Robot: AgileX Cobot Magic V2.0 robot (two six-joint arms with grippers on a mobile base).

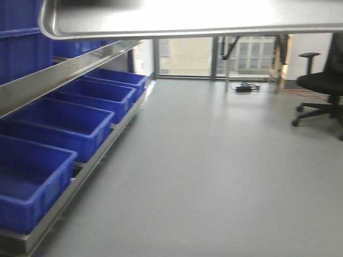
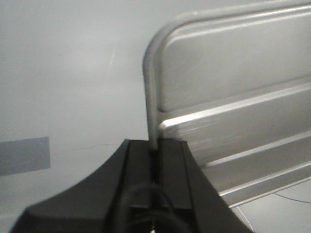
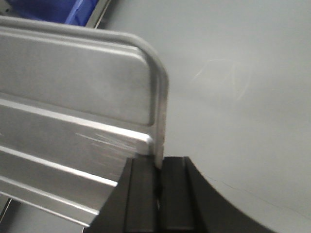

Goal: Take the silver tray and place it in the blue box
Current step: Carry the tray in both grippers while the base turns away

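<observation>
Jaws of black left gripper [image 2: 156, 150] and black right gripper [image 3: 158, 167] clamp opposite rims of shiny ridged silver metal tray [image 2: 233, 97], likely for level carry.

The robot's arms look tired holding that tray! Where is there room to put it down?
The wide grey floor lies bare between the rack of blue bins and the black chair. The bins look empty too. The rack is crowded, bin after bin. The left hand and right hand pinch the silver tray.
</observation>
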